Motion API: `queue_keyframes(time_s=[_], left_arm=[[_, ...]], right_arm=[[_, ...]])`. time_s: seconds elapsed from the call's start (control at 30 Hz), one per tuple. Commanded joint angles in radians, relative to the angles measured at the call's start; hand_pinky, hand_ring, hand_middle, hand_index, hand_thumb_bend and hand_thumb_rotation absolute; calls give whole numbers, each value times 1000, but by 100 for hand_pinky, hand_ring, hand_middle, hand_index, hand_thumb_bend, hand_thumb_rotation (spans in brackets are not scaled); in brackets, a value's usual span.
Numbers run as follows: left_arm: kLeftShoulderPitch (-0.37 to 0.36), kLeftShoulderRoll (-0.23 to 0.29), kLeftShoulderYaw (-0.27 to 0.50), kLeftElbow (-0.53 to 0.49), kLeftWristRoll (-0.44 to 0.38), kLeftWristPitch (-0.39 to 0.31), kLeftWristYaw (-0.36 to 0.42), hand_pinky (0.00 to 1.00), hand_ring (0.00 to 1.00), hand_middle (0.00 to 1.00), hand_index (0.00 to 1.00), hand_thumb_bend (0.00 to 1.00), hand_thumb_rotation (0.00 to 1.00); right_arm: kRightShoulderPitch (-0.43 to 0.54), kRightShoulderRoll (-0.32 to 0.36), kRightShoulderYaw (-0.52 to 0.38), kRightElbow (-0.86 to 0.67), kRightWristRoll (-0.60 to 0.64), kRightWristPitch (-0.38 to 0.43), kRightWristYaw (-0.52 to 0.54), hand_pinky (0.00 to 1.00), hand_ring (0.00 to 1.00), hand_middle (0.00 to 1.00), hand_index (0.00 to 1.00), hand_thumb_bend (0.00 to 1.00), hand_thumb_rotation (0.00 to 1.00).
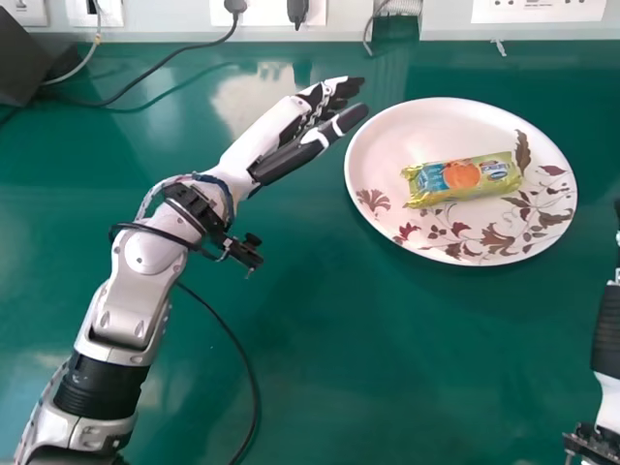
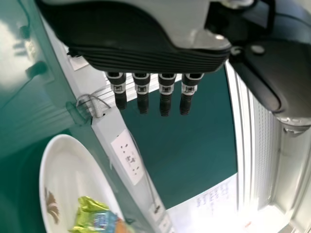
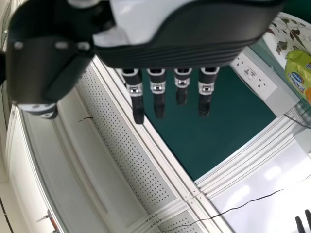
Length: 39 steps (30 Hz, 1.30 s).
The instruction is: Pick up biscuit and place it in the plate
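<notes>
The round white plate (image 1: 392,145), patterned with reddish-brown leaves and flowers, sits on the green counter (image 1: 329,358). On it lies the biscuit packet (image 1: 463,179), in a shiny yellow-green wrapper with an orange picture and a blue patch. The packet lies lengthwise from left to right, its right end slightly farther from the robot than its left, and is inside the plate's rim.

The left hand (image 1: 273,131) is just beside the plate's far left edge, apart from the biscuit packet. It is open and holds nothing, with its fingers straight and its thumb extended towards the plate. The right hand (image 1: 607,329) is to the right of the plate and nearer the robot, also open and empty, its fingers straight in the right wrist view.

Left of the plate, a black cable (image 1: 249,373) curves across the counter from beneath the left arm. Farther left and beyond the plate, another black cable (image 1: 160,66) runs up to a plug (image 1: 235,5). A white socket panel (image 1: 539,10) is on the wall behind the plate.
</notes>
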Motion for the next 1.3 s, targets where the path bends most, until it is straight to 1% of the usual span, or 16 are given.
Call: queue_keyframes(time_s=[0.0, 0.2, 0.3, 0.37, 0.43, 0.47, 0.5, 0.53, 0.6, 0.67, 0.8, 0.93, 1.0, 1.1, 1.2, 1.27], left_arm=[[31, 0, 23, -27, -35, 11, -9, 100, 100, 100, 97, 100, 72], [56, -13, 65, -38, -155, 52, -38, 100, 100, 100, 96, 100, 71], [65, -19, 80, -33, -190, 46, -46, 100, 100, 100, 97, 100, 70], [70, -26, 90, -25, -215, 33, -51, 100, 100, 100, 97, 100, 71], [75, -38, 106, -22, -255, 35, -59, 100, 100, 100, 97, 100, 72], [78, -48, 116, -22, -280, 45, -62, 100, 99, 100, 96, 100, 72], [80, -54, 123, -23, -299, 55, -62, 100, 99, 100, 96, 100, 72], [82, -56, 128, -25, -315, 62, -63, 100, 100, 100, 96, 100, 72], [85, -55, 136, -25, -337, 68, -70, 100, 100, 100, 96, 100, 72], [89, -56, 148, -25, -365, 75, -79, 100, 100, 100, 96, 100, 72], [105, -60, 170, -30, -407, 94, -78, 100, 100, 100, 96, 100, 72], [121, -69, 193, -29, -450, 109, -78, 100, 100, 100, 97, 100, 71], [126, -70, 201, -27, -469, 117, -79, 100, 100, 100, 98, 100, 71], [134, -75, 218, -27, -513, 130, -81, 100, 100, 100, 98, 100, 70], [147, -85, 245, -23, -571, 146, -90, 100, 99, 100, 97, 100, 71], [158, -88, 262, -18, -608, 157, -94, 100, 99, 100, 97, 100, 72]], right_arm=[[6, 21, -5, -14, -1, 1, -6, 84, 94, 93, 86, 81, 28], [5, 14, -9, -16, -1, 4, -4, 81, 93, 93, 87, 79, 26], [6, 15, -9, -21, -5, 5, -8, 79, 92, 92, 87, 80, 28], [6, 15, -9, -23, -9, 4, -10, 78, 90, 91, 86, 78, 29], [7, 15, -10, -24, -14, 3, -13, 78, 90, 91, 87, 77, 27], [8, 16, -9, -27, -16, 3, -16, 78, 90, 91, 87, 77, 25], [9, 17, -7, -29, -17, 5, -19, 77, 89, 91, 87, 78, 24], [10, 17, -6, -31, -15, 7, -19, 74, 88, 91, 87, 81, 27], [11, 17, -4, -34, -10, 12, -20, 70, 87, 90, 88, 84, 30], [10, 17, -3, -33, -12, 12, -22, 68, 86, 90, 88, 84, 31], [7, 15, -6, -25, -13, 11, -19, 66, 84, 88, 88, 83, 29], [7, 12, -7, -19, -3, 14, -8, 67, 82, 87, 86, 83, 27], [8, 10, -7, -19, 2, 16, -5, 66, 82, 87, 86, 84, 27], [12, 11, -8, -21, 5, 18, -7, 63, 81, 86, 85, 84, 25], [16, 15, -6, -24, 0, 17, -12, 64, 81, 85, 87, 81, 21], [18, 19, -5, -26, -6, 17, -16, 63, 80, 85, 87, 81, 20]])
